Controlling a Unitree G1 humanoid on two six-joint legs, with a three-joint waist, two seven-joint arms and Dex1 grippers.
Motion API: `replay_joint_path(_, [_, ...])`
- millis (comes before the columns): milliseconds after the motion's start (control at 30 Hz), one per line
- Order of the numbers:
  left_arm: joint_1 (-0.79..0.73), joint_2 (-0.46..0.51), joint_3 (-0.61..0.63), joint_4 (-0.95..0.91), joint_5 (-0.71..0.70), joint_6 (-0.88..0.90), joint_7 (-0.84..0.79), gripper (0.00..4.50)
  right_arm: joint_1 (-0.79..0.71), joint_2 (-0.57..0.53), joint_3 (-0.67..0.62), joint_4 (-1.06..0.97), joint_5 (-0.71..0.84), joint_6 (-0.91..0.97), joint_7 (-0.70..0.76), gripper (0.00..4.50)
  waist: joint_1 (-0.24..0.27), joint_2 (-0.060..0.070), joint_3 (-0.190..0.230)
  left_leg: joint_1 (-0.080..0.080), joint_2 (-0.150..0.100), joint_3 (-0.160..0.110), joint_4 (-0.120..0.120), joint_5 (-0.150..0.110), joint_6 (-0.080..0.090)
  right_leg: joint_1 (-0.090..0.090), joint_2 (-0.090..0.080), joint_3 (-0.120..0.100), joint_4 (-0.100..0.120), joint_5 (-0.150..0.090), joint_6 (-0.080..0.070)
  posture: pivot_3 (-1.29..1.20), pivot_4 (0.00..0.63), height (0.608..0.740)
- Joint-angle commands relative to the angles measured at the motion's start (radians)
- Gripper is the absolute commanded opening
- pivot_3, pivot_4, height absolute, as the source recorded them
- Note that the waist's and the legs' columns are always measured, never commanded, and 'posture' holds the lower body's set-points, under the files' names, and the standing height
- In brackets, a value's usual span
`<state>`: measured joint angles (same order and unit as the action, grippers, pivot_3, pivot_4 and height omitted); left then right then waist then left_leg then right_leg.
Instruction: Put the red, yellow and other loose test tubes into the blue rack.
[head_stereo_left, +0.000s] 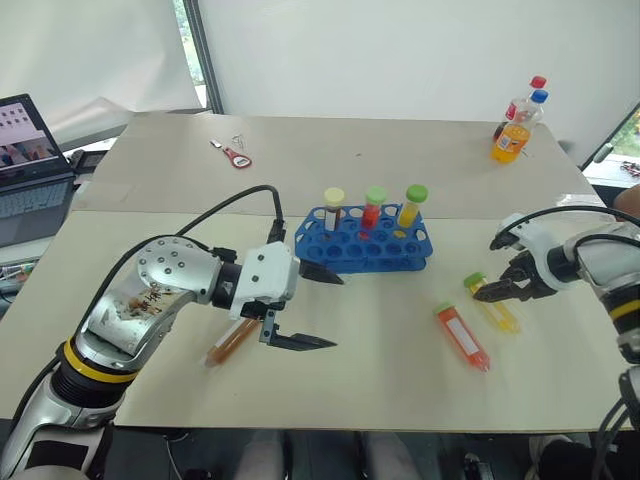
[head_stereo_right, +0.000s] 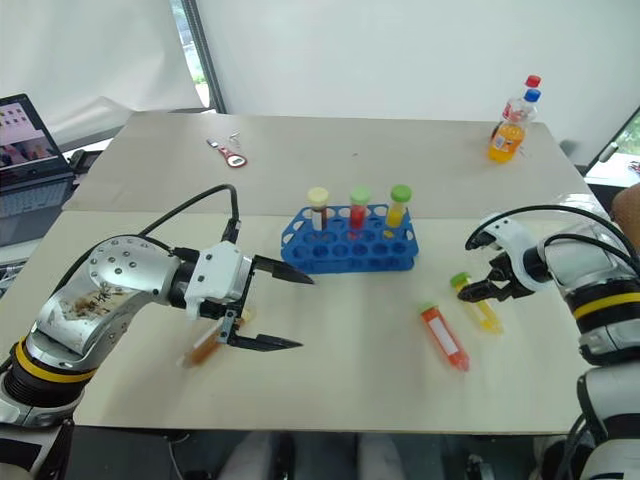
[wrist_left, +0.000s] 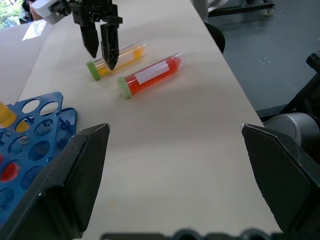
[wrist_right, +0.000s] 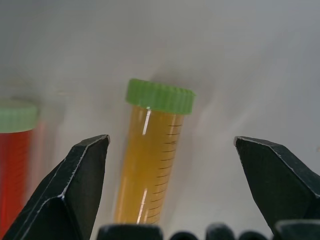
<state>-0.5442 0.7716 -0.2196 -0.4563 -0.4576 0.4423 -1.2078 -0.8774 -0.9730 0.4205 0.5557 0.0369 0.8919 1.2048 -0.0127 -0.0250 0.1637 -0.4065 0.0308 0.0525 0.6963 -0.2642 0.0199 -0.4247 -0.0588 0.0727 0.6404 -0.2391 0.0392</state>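
The blue rack stands mid-table with three capped tubes upright in its back row. To its right lie two loose test tubes, a yellow one with a green cap and a red-orange one. My right gripper hangs open just above the yellow tube, one finger on each side near the cap. An amber-brown tube lies under my left hand. My left gripper is open and empty, pointing right, left of the rack's front.
Two soda bottles stand at the far right corner. A small red-handled tool lies at the back left. A laptop sits off the table's left side. The table's front edge runs close below both arms.
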Motion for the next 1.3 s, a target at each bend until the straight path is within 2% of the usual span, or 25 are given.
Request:
replay_joint_path(33, [0.006, -0.006, 0.004, -0.025, 0.011, -0.021, 0.007, 4.5, -0.034, 0.005, 0.007, 0.059, -0.044, -0.033, 0.036, 3.64, 0.0, 0.0, 0.0, 0.0, 0.0, 0.0, 0.0, 0.0, 0.0, 0.0, 0.0, 0.0, 0.0, 0.0, 0.0, 0.0, 0.15, 0.74])
replay_joint_path(233, [0.011, -0.037, 0.005, -0.025, 0.019, -0.025, 0.031, 4.5, -0.057, 0.034, 0.002, 0.105, -0.074, -0.037, 0.069, 1.5, 0.0, 0.0, 0.0, 0.0, 0.0, 0.0, 0.001, 0.0, 0.0, 0.0, 0.0, 0.0, 0.001, 0.0, 0.0, 0.0, 0.15, 0.74])
replay_joint_path(300, [0.014, -0.043, 0.002, -0.022, 0.021, -0.028, 0.031, 4.5, -0.061, 0.033, -0.002, 0.099, -0.076, -0.027, 0.086, 1.0, 0.0, 0.0, 0.0, 0.001, 0.0, 0.0, 0.0, 0.0, 0.0, 0.0, 0.0, 0.0, 0.001, 0.0, 0.0, 0.0, 0.15, 0.74])
replay_joint_path(400, [0.02, -0.046, 0.007, -0.011, 0.025, -0.031, 0.031, 4.5, -0.065, 0.019, -0.03, 0.068, -0.065, -0.009, 0.095, 0.97, 0.0, 0.0, 0.0, 0.0, 0.0, 0.0, 0.0, 0.0, 0.0, 0.0, 0.0, 0.0, 0.001, 0.0, 0.0, 0.0, 0.15, 0.74])
replay_joint_path(500, [0.03, -0.066, 0.048, 0.017, -0.007, 0.008, 0.07, 4.5, -0.06, -0.017, -0.174, -0.088, 0.018, 0.031, 0.067, 0.97, 0.0, 0.002, 0.0, 0.0, 0.0, 0.0, 0.0, 0.0, 0.0, 0.0, 0.0, 0.0, 0.001, 0.0, 0.0, 0.0, 0.15, 0.74])
replay_joint_path(600, [0.049, -0.11, 0.074, 0.033, -0.043, 0.058, 0.129, 4.5, 0.016, -0.011, -0.374, -0.303, 0.119, 0.064, -0.005, 0.97, 0.001, 0.002, 0.0, 0.0, 0.0, -0.002, 0.0, 0.0, 0.0, -0.001, 0.0, 0.0, 0.002, 0.0, 0.0, 0.0, 0.15, 0.74])
replay_joint_path(667, [0.059, -0.133, 0.08, 0.042, -0.048, 0.074, 0.157, 4.5, 0.083, 0.054, -0.541, -0.459, 0.19, 0.105, -0.096, 0.97, 0.001, 0.002, 0.0, 0.0, 0.0, -0.005, 0.0, 0.0, 0.0, 0.0, 0.0, -0.002, 0.002, 0.0, 0.0, 0.0, 0.15, 0.74])
replay_joint_path(733, [0.062, -0.158, 0.087, 0.062, -0.036, 0.055, 0.182, 4.5, 0.15, 0.17, -0.7, -0.591, 0.256, 0.097, -0.208, 0.97, 0.002, 0.001, 0.0, 0.0, 0.0, -0.009, 0.0, 0.0, 0.0, 0.001, 0.0, -0.003, 0.002, 0.0, 0.0, 0.0, 0.15, 0.74])
replay_joint_path(833, [0.045, -0.197, 0.101, 0.099, -0.025, 0.054, 0.232, 4.5, 0.252, 0.336, -0.814, -0.732, 0.29, -0.027, -0.358, 0.97, 0.003, 0.001, 0.0, 0.0, 0.0, -0.013, 0.001, 0.0, 0.0, 0.002, 0.0, -0.003, 0.002, 0.0, 0.0, 0.0, 0.15, 0.74])
replay_joint_path(933, [0.027, -0.226, 0.101, 0.111, -0.021, 0.077, 0.277, 4.5, 0.314, 0.476, -0.798, -0.802, 0.274, -0.15, -0.491, 0.97, 0.004, 0.002, 0.0, -0.001, -0.001, -0.014, 0.002, 0.0, 0.0, 0.001, -0.001, -0.002, 0.004, 0.0, 0.001, 0.0, 0.15, 0.74])
replay_joint_path(1033, [0.02, -0.234, 0.086, 0.111, -0.006, 0.08, 0.297, 4.5, 0.35, 0.569, -0.738, -0.794, 0.235, -0.3, -0.574, 0.97, 0.0, 0.002, 0.0, -0.001, -0.001, -0.014, 0.002, 0.0, -0.001, 0.001, -0.001, -0.002, 0.004, 0.001, 0.001, 0.0, 0.15, 0.74])
replay_joint_path(1300, [0.002, -0.215, 0.075, 0.113, 0.002, 0.086, 0.285, 4.5, 0.37, 0.643, -0.627, -0.657, 0.177, -0.523, -0.659, 0.96, -0.002, 0.002, 0.0, 0.0, -0.001, -0.013, 0.001, 0.0, -0.001, 0.001, -0.001, -0.002, 0.005, 0.001, 0.001, 0.0, 0.15, 0.74])
